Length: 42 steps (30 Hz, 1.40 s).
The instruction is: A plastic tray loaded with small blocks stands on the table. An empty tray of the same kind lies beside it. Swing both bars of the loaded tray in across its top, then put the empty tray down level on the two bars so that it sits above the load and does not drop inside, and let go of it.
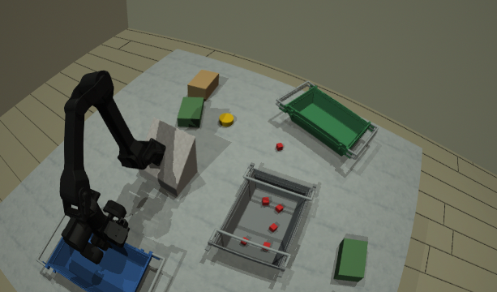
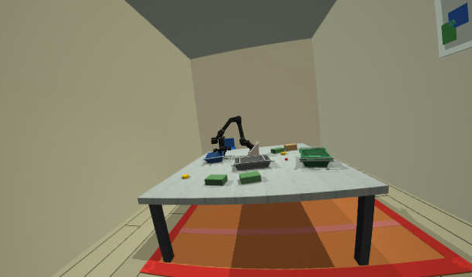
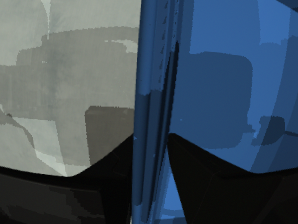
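Observation:
The grey tray (image 1: 234, 212) (image 2: 252, 165) holds several small red blocks (image 1: 273, 227). Its far wire bar (image 1: 278, 186) and its near wire bar (image 1: 252, 243) both lie in across its top, one near each end. The empty blue tray (image 1: 140, 255) (image 2: 213, 159) (image 3: 220, 30) stands on the table at the lower left of the top view, its bars out over its ends. My gripper (image 1: 104, 244) (image 2: 221, 152) (image 3: 154, 138) points down and is shut on the blue tray's long side wall, one finger outside and one inside. The arm hides part of that wall.
A pale wedge-shaped block (image 1: 185, 156) stands between the arm's base and the grey tray. A green tray (image 1: 319, 130) (image 2: 316, 162) stands at the far right. Green blocks (image 1: 351, 259) (image 1: 190, 111), an orange block (image 1: 203, 84), a yellow disc (image 1: 226, 119) and a loose red block (image 1: 280, 146) lie around.

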Each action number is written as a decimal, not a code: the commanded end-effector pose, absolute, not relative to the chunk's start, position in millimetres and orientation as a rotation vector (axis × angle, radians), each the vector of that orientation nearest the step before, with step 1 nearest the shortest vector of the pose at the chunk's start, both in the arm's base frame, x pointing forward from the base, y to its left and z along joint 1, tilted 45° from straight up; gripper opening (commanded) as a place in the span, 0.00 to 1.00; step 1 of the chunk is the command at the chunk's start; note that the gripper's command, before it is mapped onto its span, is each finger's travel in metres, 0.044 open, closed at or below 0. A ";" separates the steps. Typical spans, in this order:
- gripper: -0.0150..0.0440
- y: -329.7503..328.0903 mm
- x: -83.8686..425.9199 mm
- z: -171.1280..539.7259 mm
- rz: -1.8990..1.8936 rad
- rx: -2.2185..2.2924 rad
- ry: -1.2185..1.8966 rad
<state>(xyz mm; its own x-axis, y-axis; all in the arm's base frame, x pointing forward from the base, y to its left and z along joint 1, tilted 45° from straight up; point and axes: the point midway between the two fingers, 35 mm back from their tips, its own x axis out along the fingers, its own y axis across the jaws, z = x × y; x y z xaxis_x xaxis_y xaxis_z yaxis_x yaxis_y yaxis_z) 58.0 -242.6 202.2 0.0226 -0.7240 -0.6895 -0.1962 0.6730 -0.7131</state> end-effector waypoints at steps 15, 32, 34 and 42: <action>0.25 -187.4 55.4 252.2 -0.476 -0.788 1.526; 0.25 -166.1 58.6 285.7 -0.470 -0.778 1.525; 0.25 -161.6 58.2 292.9 -0.470 -0.778 1.525; 0.25 -151.8 56.2 308.9 -0.472 -0.783 1.524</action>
<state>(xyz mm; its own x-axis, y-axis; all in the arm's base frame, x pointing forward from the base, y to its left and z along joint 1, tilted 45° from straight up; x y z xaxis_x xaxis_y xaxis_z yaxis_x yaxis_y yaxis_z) 57.5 -153.7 301.8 0.0253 -0.7057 -0.7081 -0.2049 0.6896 -0.6946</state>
